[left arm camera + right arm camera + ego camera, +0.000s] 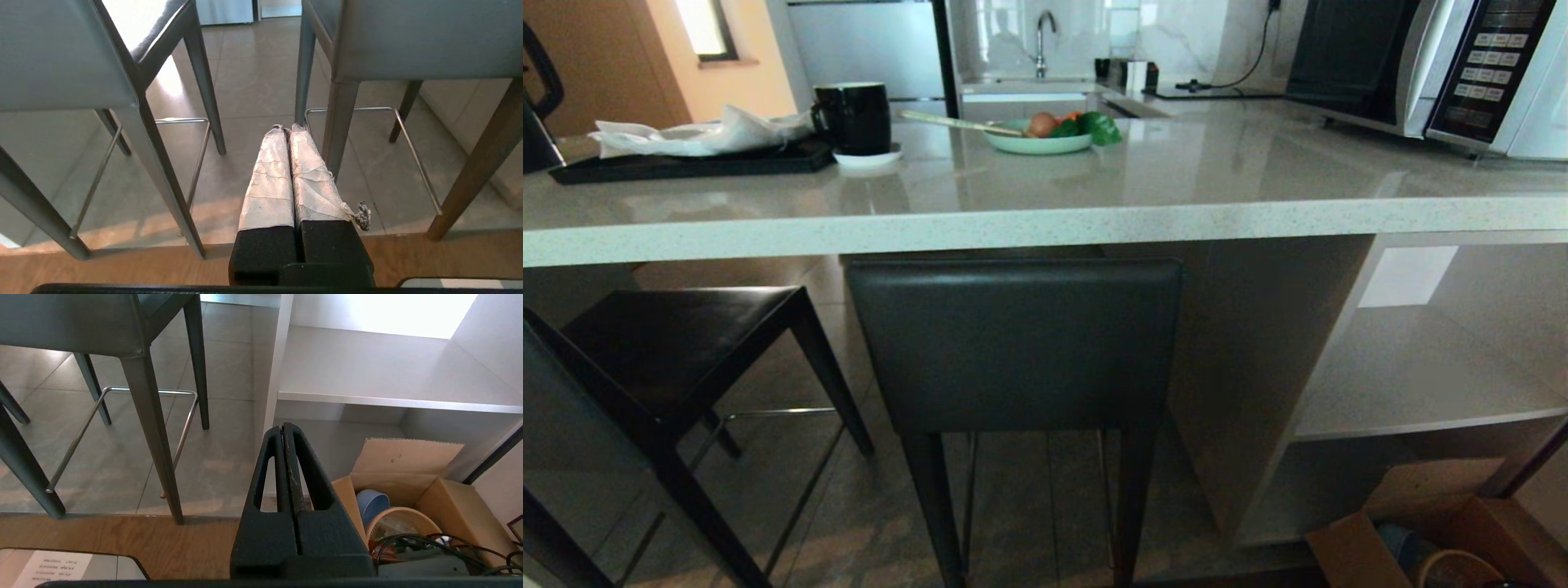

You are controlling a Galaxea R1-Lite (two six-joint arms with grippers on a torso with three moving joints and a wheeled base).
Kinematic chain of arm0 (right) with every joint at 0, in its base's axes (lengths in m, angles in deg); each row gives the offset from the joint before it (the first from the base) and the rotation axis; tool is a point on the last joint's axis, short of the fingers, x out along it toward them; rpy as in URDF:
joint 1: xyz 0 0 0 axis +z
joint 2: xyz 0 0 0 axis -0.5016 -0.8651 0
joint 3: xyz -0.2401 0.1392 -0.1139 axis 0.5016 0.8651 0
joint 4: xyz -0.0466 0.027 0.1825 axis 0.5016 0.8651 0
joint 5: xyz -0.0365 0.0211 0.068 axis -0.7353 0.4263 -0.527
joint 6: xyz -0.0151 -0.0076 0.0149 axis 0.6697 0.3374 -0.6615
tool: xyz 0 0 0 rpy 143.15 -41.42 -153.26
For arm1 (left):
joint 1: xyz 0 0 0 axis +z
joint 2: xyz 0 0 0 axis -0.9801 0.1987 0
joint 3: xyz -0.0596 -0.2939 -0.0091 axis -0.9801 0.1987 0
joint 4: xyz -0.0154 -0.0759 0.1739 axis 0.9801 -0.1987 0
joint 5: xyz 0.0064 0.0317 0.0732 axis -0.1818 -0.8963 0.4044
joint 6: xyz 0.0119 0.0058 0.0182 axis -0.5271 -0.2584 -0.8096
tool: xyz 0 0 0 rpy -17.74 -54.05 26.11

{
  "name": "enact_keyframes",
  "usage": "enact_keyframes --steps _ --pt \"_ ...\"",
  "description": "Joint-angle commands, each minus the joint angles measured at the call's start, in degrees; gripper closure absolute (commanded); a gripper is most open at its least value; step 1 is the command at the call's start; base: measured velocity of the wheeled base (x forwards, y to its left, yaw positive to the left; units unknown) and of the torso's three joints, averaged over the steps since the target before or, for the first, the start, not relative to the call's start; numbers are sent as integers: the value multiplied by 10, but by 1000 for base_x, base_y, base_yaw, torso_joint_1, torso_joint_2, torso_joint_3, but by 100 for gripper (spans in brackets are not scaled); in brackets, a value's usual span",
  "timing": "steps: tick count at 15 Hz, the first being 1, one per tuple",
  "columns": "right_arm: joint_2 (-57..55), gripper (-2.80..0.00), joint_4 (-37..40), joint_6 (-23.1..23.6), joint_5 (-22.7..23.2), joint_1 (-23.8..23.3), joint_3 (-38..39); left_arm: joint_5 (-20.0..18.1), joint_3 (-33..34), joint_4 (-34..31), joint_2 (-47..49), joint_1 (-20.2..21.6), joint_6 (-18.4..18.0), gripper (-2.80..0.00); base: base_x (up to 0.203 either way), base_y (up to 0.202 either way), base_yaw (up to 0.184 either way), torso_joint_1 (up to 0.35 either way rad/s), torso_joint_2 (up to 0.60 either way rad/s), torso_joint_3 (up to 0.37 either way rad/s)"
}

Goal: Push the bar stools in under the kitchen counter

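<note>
The kitchen counter [1045, 220] runs across the head view with a thick speckled edge. One bar stool [1017, 343] stands square in the middle, its dark backrest just below that edge. The other bar stool [678, 343] stands to the left, turned at an angle, with its seat partly under the worktop. Neither gripper shows in the head view. My left gripper [288, 128], its fingers wrapped in white tape, is shut and empty, held out level short of the gap between the angled stool [61, 53] and the middle stool [425, 36], touching neither. My right gripper [282, 426] is shut and empty, still short of the middle stool and to the right of it.
On the worktop are a black tray with a cloth [686, 163], a black mug [854, 118], a green plate of food [1037, 143] and a microwave [1421, 65]. An open shelf unit [1421, 408] stands right of the stool, with a cardboard box [1421, 539] of items on the floor.
</note>
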Motion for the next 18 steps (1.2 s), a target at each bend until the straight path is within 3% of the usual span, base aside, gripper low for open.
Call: enact_keyframes --steps 1,6,9,18 --pt "-1 0 1 1 0 0 1 0 0 -1 3 0 -1 0 0 0 0 0 0 0" --pt "-1 0 2 -3 0 0 0 0 0 0 3 0 -1 0 -175 0 -1 2 1 1" --pt "-1 0 2 -32 -9 0 0 -1 0 0 3 0 0 0 -171 0 -3 -2 3 2" --pt "-1 0 1 -35 -11 -1 1 3 0 2 3 0 22 0 1 32 1 0 0 1"
